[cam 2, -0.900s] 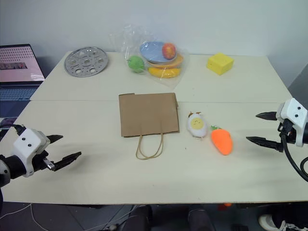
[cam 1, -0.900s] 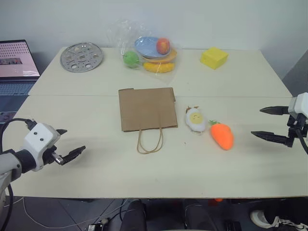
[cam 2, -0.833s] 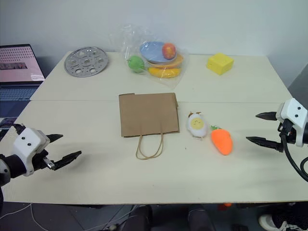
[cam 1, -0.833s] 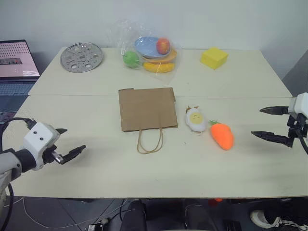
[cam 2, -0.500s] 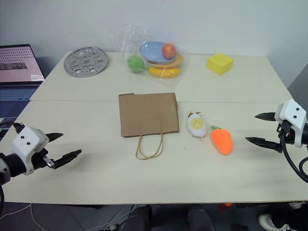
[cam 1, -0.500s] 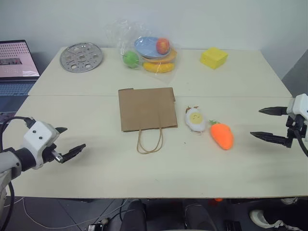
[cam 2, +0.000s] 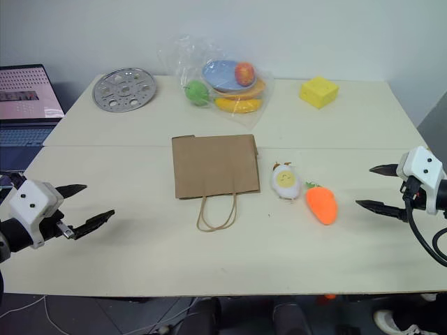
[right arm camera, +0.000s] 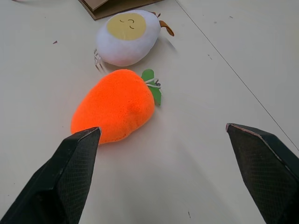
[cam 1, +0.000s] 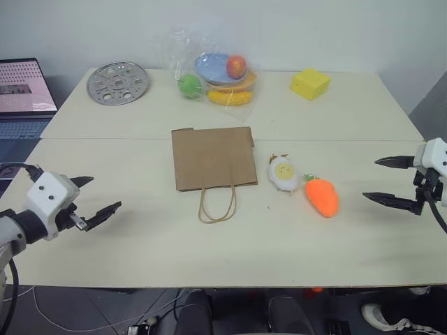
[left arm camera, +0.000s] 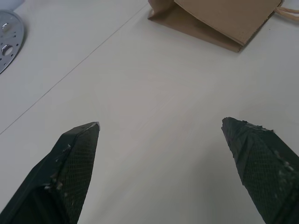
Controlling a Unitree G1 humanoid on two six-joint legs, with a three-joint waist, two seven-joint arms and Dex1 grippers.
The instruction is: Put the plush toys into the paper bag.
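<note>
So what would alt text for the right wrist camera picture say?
An orange plush carrot and a white fried-egg plush lie close together on a pale table, framed by the open right gripper. A brown paper bag's corner peeks in beyond.

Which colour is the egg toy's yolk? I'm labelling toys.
Yellow; the egg toy shows best in the right wrist view.

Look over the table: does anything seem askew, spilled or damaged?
Nothing stands out. The bag lies flat, handles toward the robot; the egg and carrot lie beside it, intact. The fruit sits in its plastic, unspilled.
</note>
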